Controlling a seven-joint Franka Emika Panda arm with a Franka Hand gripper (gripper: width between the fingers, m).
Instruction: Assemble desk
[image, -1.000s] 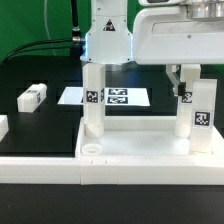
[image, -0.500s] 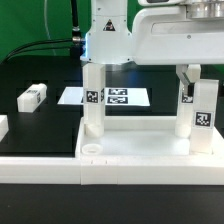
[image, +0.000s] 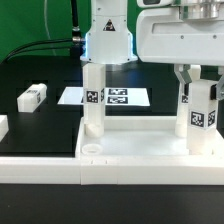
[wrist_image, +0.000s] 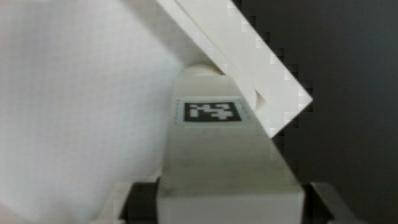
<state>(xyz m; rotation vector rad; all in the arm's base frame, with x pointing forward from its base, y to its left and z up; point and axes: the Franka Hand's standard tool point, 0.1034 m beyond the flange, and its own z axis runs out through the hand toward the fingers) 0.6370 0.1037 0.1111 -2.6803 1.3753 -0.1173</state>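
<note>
White leg (image: 203, 132) stands at the right of the frame, on the desk top (image: 130, 148) lying low in the middle. The claw (image: 196, 78) seems to pinch the leg's top.

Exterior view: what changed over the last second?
The pincer closed on the white square tagged plastic leg standing at the exterior view's right; the leg looks slightly turned. The white rimmed plastic desk top, the other upright legs and the marker board stayed put.

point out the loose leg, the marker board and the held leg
loose leg (image: 32, 96), exterior view, top face
marker board (image: 138, 98), exterior view, bare white part
held leg (image: 201, 120), exterior view, tagged face
</note>
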